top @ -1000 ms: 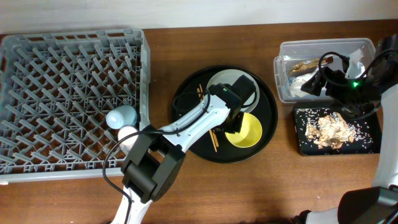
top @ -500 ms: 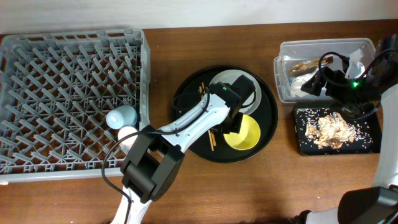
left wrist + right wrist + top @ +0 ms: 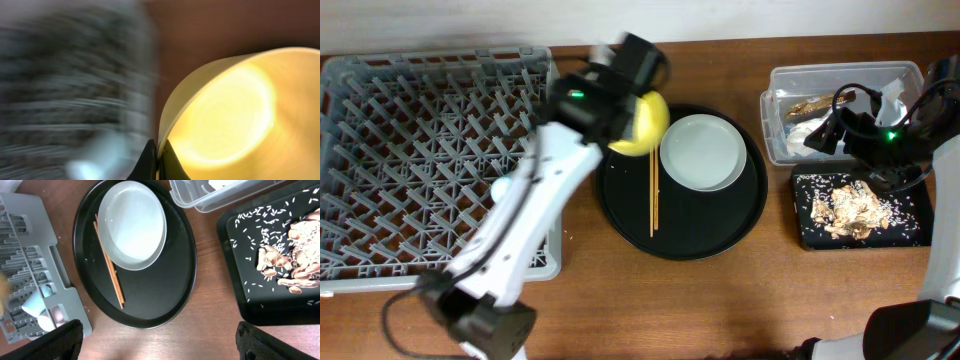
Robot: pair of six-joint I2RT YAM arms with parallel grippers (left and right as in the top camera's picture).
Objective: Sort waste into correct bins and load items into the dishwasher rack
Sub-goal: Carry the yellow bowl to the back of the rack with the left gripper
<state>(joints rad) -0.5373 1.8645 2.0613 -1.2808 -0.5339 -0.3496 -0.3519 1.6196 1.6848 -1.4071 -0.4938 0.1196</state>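
Note:
My left gripper (image 3: pixel 625 100) is shut on the rim of a yellow bowl (image 3: pixel 642 124) and holds it in the air above the left edge of the round black tray (image 3: pixel 740 215), beside the grey dishwasher rack (image 3: pixel 430 150). In the left wrist view the fingers (image 3: pixel 157 159) pinch the bowl's rim (image 3: pixel 225 115); that view is blurred. A white bowl (image 3: pixel 702 152) and wooden chopsticks (image 3: pixel 653 195) lie on the tray. Two small cups (image 3: pixel 516 188) sit in the rack. My right gripper (image 3: pixel 155 340) is open and empty, high above the table near the bins.
A clear plastic bin (image 3: pixel 790 110) with waste stands at the back right. A black rectangular tray (image 3: pixel 865 210) with food scraps and rice lies in front of it. The rack's right wall (image 3: pixel 556 130) is next to the held bowl.
My left gripper has lifted the yellow bowl off the tray and swung it up and left toward the rack. The chopsticks now lie uncovered. The right arm has not moved.

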